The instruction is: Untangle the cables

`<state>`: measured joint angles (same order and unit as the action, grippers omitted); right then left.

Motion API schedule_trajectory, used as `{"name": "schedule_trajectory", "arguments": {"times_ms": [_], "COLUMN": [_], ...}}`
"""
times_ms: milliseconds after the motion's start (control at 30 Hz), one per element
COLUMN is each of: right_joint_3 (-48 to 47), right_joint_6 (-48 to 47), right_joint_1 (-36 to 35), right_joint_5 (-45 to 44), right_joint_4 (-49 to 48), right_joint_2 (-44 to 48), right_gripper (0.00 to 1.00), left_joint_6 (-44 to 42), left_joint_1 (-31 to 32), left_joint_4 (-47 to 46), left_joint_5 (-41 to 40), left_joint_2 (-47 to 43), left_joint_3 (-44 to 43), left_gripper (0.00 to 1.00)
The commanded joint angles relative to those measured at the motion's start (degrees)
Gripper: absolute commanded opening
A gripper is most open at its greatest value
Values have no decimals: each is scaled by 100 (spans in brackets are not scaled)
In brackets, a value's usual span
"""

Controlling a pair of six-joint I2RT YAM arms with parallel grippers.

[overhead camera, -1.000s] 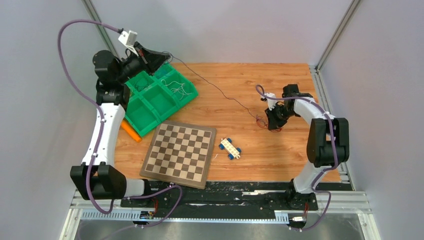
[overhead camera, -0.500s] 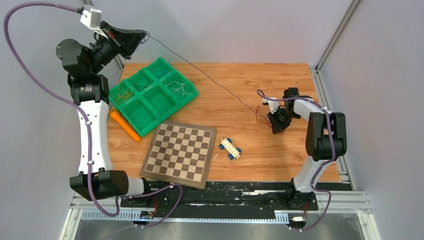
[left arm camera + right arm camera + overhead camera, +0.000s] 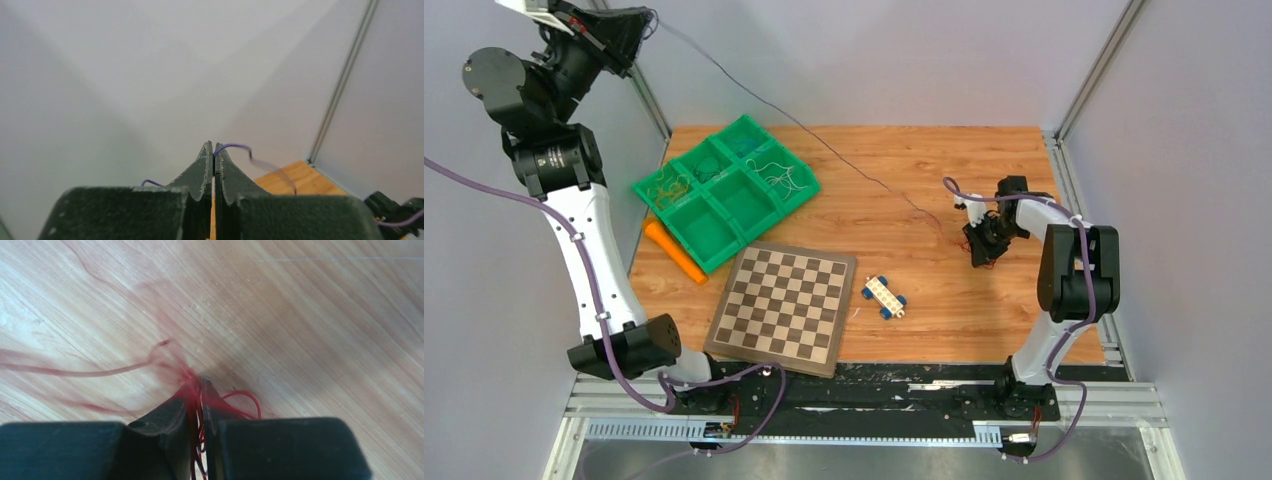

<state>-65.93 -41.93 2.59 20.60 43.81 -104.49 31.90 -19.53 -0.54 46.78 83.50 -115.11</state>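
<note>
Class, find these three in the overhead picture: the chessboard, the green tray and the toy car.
Chessboard point(image 3: 782, 308): top view, centre of the board.
Green tray point(image 3: 707, 235): top view, floor of a bare near compartment.
Toy car point(image 3: 884, 296): top view, its white body.

pale grey walls, metal corner posts, wooden table, soft even light
</note>
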Motion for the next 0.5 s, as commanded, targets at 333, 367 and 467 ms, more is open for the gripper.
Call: {"name": "schedule_trajectory", "arguments": {"times_ms": [333, 367, 467], "right_joint_3": [243, 223, 147], "right_joint_6": [-421, -410, -320], "right_joint_1": [560, 565, 565], "right_joint_5": [-711, -692, -576], "right_joint_4": [-161, -149, -104], "right_joint_2": [-274, -274, -274], "right_gripper": [5, 5, 5], "left_joint_6": [547, 595, 555], "left_joint_1": [-871, -874, -884], "left_joint_4": [-276, -385, -496], "left_joint_5": [-126, -5, -46], "left_joint_2": [453, 422, 285], "left_joint_3": [-1264, -1162, -879], "left_gripper": [0, 0, 0]}}
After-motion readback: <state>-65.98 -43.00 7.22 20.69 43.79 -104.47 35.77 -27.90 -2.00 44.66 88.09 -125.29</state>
